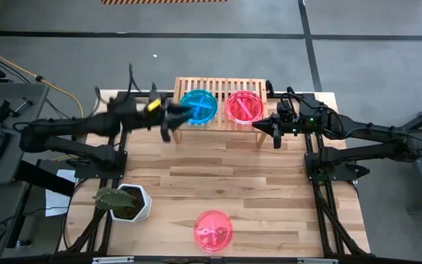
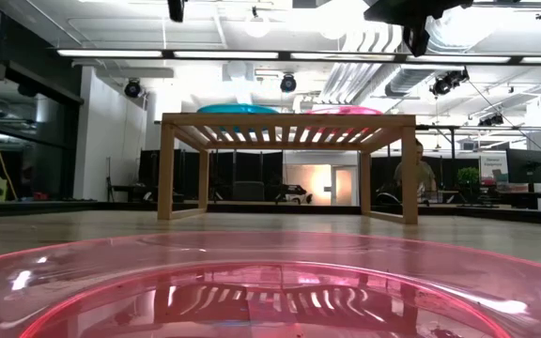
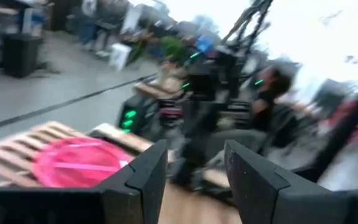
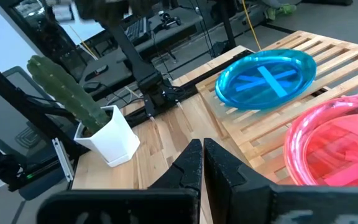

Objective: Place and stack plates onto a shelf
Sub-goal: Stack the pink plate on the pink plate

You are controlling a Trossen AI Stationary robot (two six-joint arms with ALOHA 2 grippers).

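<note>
The light-wood shelf (image 1: 218, 94) stands at the table's far edge. On its slats rest a blue plate (image 1: 198, 107) and, to its right, a pink plate (image 1: 243, 106); both also show in the right wrist view, blue plate (image 4: 266, 78) and pink plate (image 4: 334, 149). Another pink plate (image 1: 213, 230) lies flat near the table's near edge and fills the low view's foreground (image 2: 270, 291). My left gripper (image 1: 176, 119) is open and hovers at the blue plate's left side, touching nothing. My right gripper (image 1: 266, 128) is shut, over the shelf's front right corner; its shut fingers show in its own wrist view (image 4: 202, 165).
A white hexagonal pot with a cactus (image 1: 127, 202) stands near the table's left near corner, also seen as the pot (image 4: 107, 140) in the right wrist view. Bare tabletop (image 1: 218, 172) lies between the shelf and the near pink plate. A keyboard and cables sit left of the table.
</note>
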